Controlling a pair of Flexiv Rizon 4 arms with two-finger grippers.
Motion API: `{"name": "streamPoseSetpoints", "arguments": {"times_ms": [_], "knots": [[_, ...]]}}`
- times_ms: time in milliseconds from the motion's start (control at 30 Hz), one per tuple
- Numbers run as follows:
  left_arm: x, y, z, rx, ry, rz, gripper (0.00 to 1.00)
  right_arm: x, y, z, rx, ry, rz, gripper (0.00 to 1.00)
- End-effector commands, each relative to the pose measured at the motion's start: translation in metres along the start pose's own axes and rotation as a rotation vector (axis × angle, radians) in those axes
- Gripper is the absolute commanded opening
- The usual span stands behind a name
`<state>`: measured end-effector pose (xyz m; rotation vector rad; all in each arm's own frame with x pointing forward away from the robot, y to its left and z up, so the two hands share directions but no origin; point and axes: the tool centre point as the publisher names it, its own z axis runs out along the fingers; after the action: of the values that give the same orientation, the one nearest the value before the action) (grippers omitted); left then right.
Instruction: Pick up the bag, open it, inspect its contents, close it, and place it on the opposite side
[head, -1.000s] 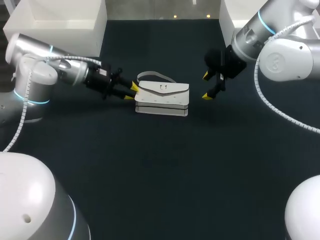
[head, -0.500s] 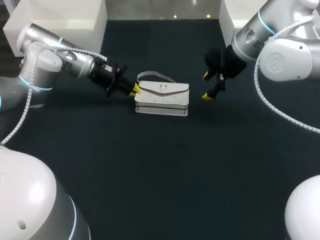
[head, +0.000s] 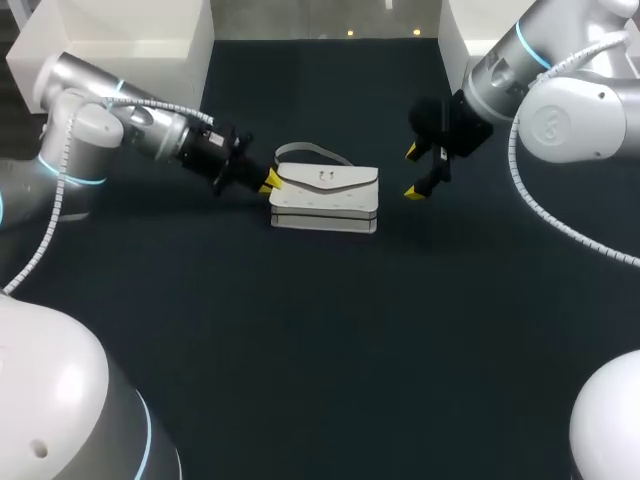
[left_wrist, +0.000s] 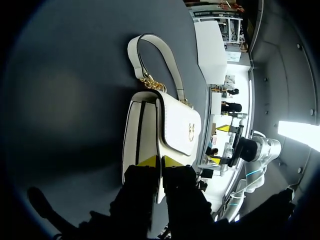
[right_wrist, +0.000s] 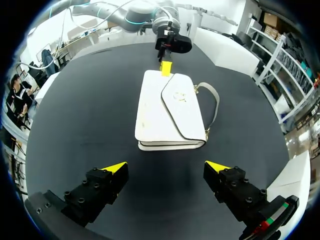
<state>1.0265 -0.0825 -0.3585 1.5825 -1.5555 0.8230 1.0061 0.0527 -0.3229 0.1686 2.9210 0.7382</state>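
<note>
This is a robotics lab: a test cell built around one work table (head: 330, 350) covered in a dark mat. Two silver-and-white robot arms with blue light rings and coiled cables reach over the table, the left arm (head: 100, 125) from its left side and the right arm (head: 570, 115) from its right. A plain white bin (head: 130, 45) stands at the table's far left corner and another bin (head: 465, 30) at its far right, with a single white handbag (head: 325, 195) laid out near its middle.

The dark, matte flat table (head: 330, 330) carries a white leather handbag with a flap and a short strap (head: 325, 195). It lies flat, directly ahead of the left gripper (head: 268, 181) and ahead of the right gripper (head: 412, 170), apart from that one.
</note>
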Motion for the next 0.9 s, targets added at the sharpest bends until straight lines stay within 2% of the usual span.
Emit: {"name": "streamPoseSetpoints", "arguments": {"times_ms": [33,233,267,300,333,367,600,700,900], "knots": [[0.004,0.008,0.008,0.059,-0.005,-0.002,0.0,0.0,0.0,0.0,-0.001,0.001,0.0,1.0],[0.006,0.005,0.012,0.077,-0.006,-0.011,0.0,0.0,0.0,0.0,-0.001,0.001,0.0,1.0],[0.005,0.004,0.011,0.081,-0.007,-0.013,0.06,0.0,0.0,0.0,-0.001,0.001,0.0,1.0],[0.005,0.003,0.009,0.085,-0.006,-0.015,0.37,0.0,0.0,0.0,-0.001,0.001,0.0,1.0],[0.006,0.002,0.006,0.088,-0.004,-0.015,0.76,0.0,0.0,0.0,-0.001,0.001,0.0,1.0],[0.006,0.002,0.002,0.095,-0.001,-0.013,1.0,0.0,0.0,0.0,-0.001,0.001,0.0,1.0],[0.019,0.004,-0.045,0.151,-0.004,0.049,1.0,0.0,0.0,0.0,-0.001,0.001,0.0,1.0],[0.028,0.004,-0.065,0.146,-0.04,0.122,1.0,0.0,0.0,0.0,-0.001,0.001,0.0,1.0],[0.038,0.002,-0.09,0.121,-0.165,0.243,1.0,0.004,0.015,-0.013,0.025,-0.073,-0.03,1.0]]}}
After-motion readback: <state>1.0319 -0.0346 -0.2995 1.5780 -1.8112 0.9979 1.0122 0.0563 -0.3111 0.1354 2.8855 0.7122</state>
